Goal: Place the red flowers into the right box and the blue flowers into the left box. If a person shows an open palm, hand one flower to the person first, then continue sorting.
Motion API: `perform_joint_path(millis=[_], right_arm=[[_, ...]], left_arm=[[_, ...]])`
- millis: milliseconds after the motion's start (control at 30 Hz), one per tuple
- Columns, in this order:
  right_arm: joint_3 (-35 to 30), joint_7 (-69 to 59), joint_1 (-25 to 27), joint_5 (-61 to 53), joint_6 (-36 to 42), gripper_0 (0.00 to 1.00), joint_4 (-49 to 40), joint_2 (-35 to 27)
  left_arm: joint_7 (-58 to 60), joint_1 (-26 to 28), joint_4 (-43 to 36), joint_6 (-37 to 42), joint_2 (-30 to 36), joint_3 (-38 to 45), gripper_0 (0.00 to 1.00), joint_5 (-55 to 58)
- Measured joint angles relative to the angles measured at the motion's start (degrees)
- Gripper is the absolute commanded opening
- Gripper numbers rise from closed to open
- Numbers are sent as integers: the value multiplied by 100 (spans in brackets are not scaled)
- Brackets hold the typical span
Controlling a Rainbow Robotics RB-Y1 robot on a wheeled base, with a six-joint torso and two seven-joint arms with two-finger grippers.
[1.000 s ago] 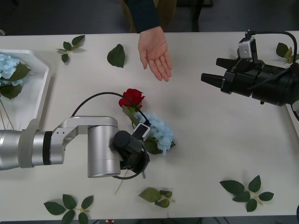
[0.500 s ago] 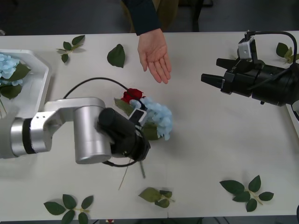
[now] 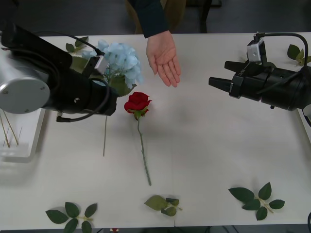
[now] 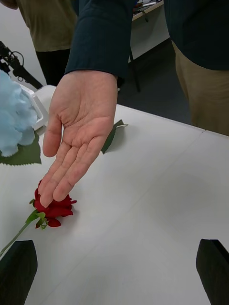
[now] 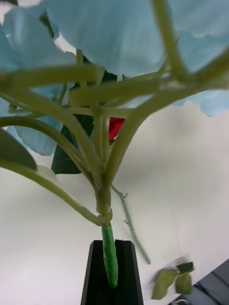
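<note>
— Where is the left arm?
— Raised over the table's left side, its left gripper (image 5: 110, 271) clamped tight on the stem of a blue flower (image 3: 118, 60) lifted clear of the surface.
— And the right arm?
— It reaches in from the right edge, hovering above the table; the right gripper (image 3: 214, 81) points toward the middle with its black fingers (image 4: 213, 269) spread wide, holding nothing.

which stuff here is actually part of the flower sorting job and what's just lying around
Part of the job:
- blue flower, stem clamped in the left hand
- red flower lying on the table
- left box, white tray at the table's left edge
- person's open palm held over the table
- right hand, open and waiting

Just lying about:
- loose leaf sprigs
</note>
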Motion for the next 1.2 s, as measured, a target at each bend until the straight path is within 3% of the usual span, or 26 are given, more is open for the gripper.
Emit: perform_joint_path(millis=[167, 400, 600, 833, 1100, 1200], right_arm=[[0, 0, 0, 1, -1, 97, 0, 1], [0, 0, 0, 1, -4, 97, 0, 1], [0, 0, 0, 2, -7, 97, 0, 2], [0, 0, 0, 3, -13, 97, 0, 2], [0, 0, 20, 6, -37, 97, 0, 2], [0, 0, 26, 6, -47, 97, 0, 2]], left_arm=[[-1109, 440, -6, 493, -417, 1137, 0, 228], [-1706, 517, -6, 450, -1124, 1590, 0, 390], [-3917, 519, -6, -294, -1597, 1591, 0, 784], [-4208, 529, -6, -1152, -1906, 1591, 0, 1235], [-5684, 657, -4, -2339, -2017, 1509, 0, 1391], [-5713, 656, 0, -2606, -2139, 1359, 0, 1263]])
